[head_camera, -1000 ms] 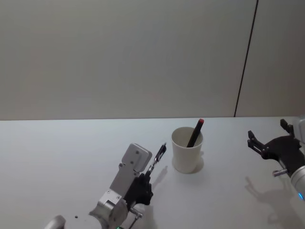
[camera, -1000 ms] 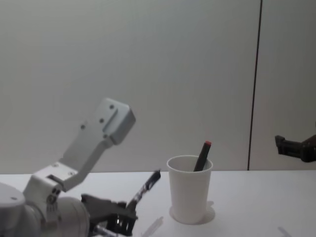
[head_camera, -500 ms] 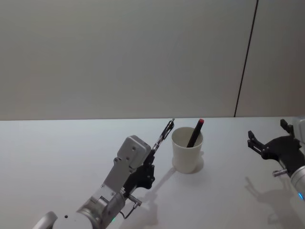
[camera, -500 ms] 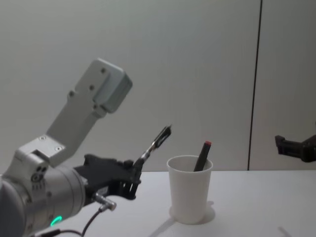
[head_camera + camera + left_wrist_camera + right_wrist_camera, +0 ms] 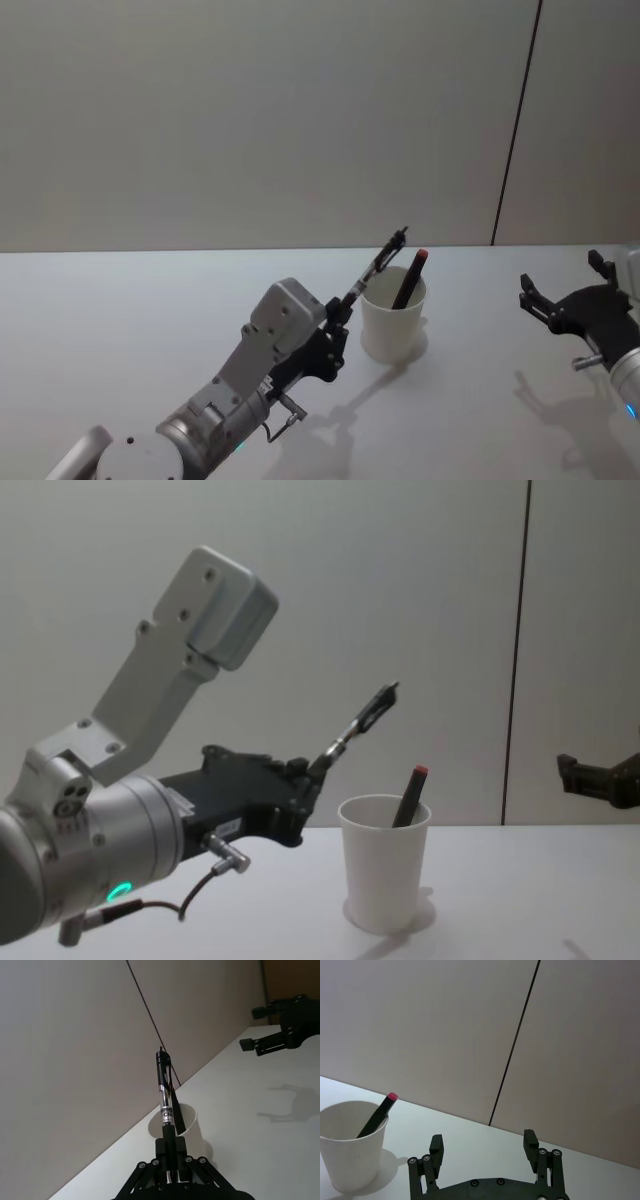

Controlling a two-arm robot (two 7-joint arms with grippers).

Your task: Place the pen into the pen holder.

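One pen [image 5: 373,269] in left pincer [image 5: 338,317].

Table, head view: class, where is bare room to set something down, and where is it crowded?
Bare: the table left of the left gripper, and between the pen holder and the right gripper. Crowded: around the pen holder, where the left gripper holds a pen.

Black, white and one spot of red on a pale surface
My left jaws are matt black; the pen [image 5: 164,1097] is black at both ends, its clear silvery middle banded white with black print. The pen holder [image 5: 392,322] is plain white, and the other pen [image 5: 408,279] is black with a red tip. My left arm [image 5: 150,685] is light grey with a green light [image 5: 118,891], my right jaws black, the surface [image 5: 120,320] off-white, the wall [image 5: 250,120] plain grey-beige with one dark vertical line [image 5: 515,120]
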